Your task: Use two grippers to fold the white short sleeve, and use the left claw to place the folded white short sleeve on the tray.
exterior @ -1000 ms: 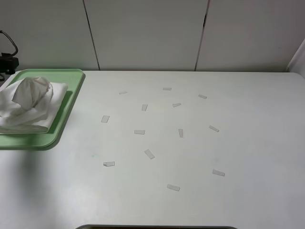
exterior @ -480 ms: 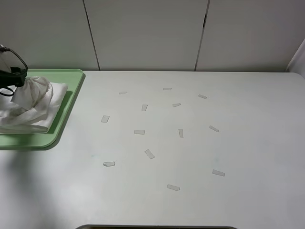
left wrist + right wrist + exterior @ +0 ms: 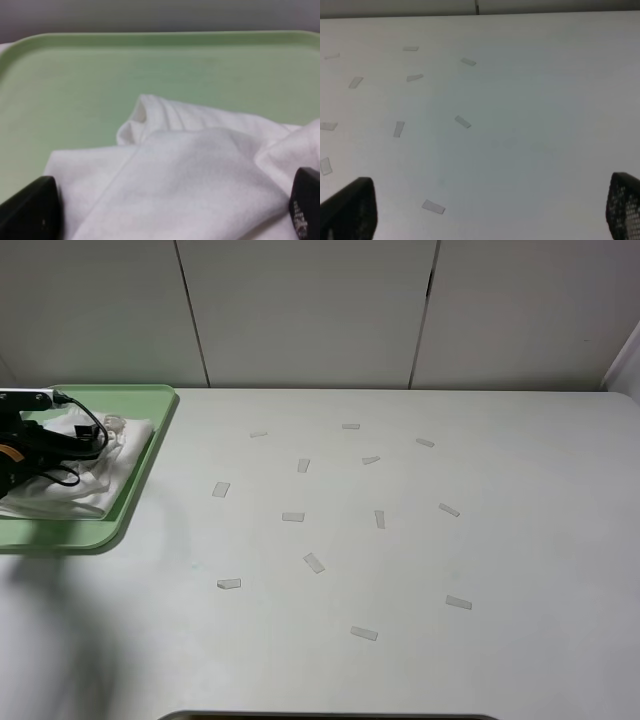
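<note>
The white short sleeve (image 3: 95, 475) lies in a loose folded heap on the light green tray (image 3: 150, 475) at the table's far left. My left gripper (image 3: 60, 440) hovers low over the shirt, its black body and cables covering part of the cloth. In the left wrist view its fingers (image 3: 30, 210) stand wide apart, open, with the white short sleeve (image 3: 190, 170) spread between and below them and the tray (image 3: 100, 85) beyond. My right gripper (image 3: 485, 210) is open above bare table and is out of the exterior high view.
Several small pale tape strips (image 3: 314, 562) are scattered over the white table (image 3: 540, 540), and they also show in the right wrist view as tape strips (image 3: 462, 121). A panelled wall (image 3: 310, 310) closes the back edge.
The left arm has come in from the left edge and now sits over the tray. The shirt's raised peak has sunk into a flatter heap. The right gripper's side looks the same.
</note>
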Action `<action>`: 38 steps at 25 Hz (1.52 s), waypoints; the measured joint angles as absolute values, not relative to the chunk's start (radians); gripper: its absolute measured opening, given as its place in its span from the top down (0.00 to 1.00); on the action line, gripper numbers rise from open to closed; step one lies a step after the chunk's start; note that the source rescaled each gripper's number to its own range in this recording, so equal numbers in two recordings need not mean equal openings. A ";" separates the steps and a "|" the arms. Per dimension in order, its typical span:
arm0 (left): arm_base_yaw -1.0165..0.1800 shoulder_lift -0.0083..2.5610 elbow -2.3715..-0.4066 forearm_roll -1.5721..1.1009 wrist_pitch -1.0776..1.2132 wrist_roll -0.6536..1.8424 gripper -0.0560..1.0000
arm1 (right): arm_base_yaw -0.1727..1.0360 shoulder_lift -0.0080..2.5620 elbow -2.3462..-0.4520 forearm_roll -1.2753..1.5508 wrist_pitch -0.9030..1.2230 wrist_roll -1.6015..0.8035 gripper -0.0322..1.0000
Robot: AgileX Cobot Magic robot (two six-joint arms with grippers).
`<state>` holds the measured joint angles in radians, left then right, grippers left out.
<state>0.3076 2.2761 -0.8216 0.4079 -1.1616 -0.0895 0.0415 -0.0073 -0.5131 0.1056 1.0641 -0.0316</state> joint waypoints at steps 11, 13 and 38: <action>0.253 2.247 -0.754 0.415 -1.228 -0.083 0.08 | 0.041 -0.007 -0.513 0.106 1.064 -0.032 0.00; 0.250 2.214 -0.717 0.392 -1.224 -0.078 0.09 | 0.041 -0.007 -0.513 0.106 1.064 -0.032 0.00; 0.248 0.729 -0.547 0.194 -0.011 -0.075 0.09 | 0.041 -0.007 -0.513 0.106 1.064 -0.032 0.00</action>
<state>0.2480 0.7288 -0.5471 0.1936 -0.0110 -0.0747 0.0415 -0.0073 -0.5131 0.1056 1.0641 -0.0316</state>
